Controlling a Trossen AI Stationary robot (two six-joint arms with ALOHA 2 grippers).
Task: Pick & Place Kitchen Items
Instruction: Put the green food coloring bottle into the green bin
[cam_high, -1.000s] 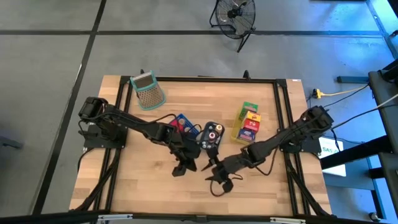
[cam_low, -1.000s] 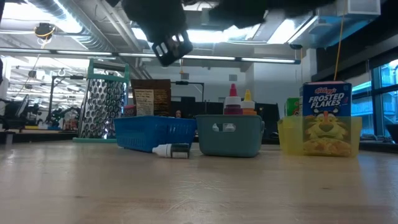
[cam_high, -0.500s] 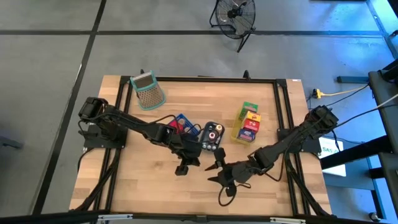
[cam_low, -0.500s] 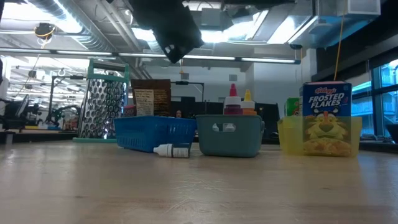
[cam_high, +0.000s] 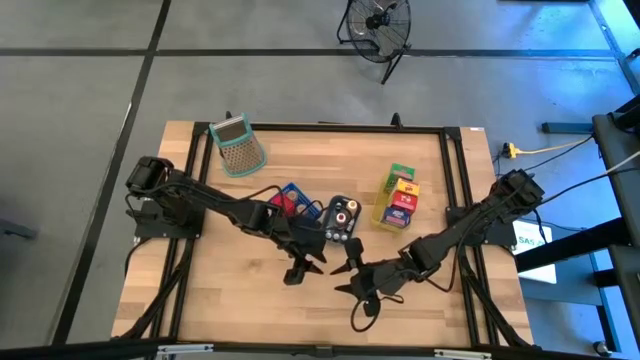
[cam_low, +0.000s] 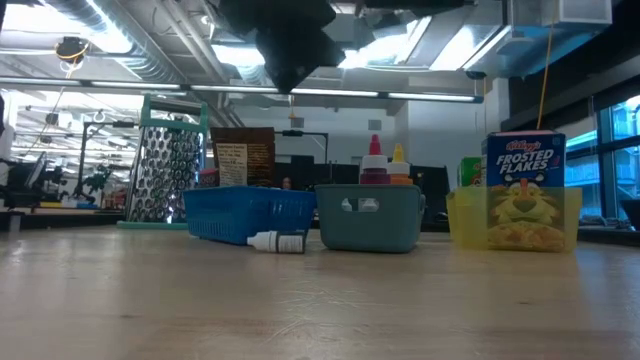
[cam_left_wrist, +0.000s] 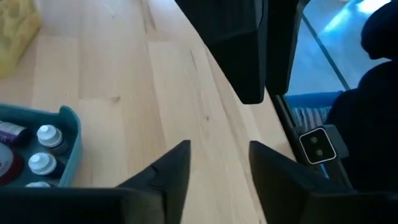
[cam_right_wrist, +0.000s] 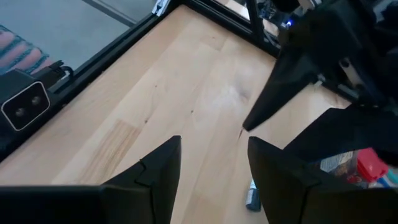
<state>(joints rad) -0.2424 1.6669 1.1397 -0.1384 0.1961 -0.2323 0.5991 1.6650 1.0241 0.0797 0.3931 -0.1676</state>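
Observation:
Both grippers hover open above the bare wood near the table's middle, with nothing between their fingers. My left gripper (cam_high: 305, 268) (cam_left_wrist: 219, 168) is just near of the blue tray (cam_high: 290, 197). My right gripper (cam_high: 348, 278) (cam_right_wrist: 214, 168) faces it from the right. The kitchen items sit in three trays: packets in the blue one, little bottles (cam_left_wrist: 43, 138) in the teal one (cam_high: 342, 215), boxes in the yellow one (cam_high: 397, 203). One small white bottle (cam_low: 277, 241) (cam_right_wrist: 252, 196) lies on its side on the table, in front of the blue tray.
A metal grater (cam_high: 238, 145) with a green frame stands at the far left. A Frosted Flakes box (cam_low: 525, 190) fills the yellow tray's front. Bare wood lies across the near half of the table (cam_high: 230, 290). Black frame rails run along the table's edges.
My left gripper has turned at the wrist toward the right and its fingers stand wider apart, staying in the same place. My right arm has turned a little at the wrist, then kept still. The trays and the lying bottle have not moved.

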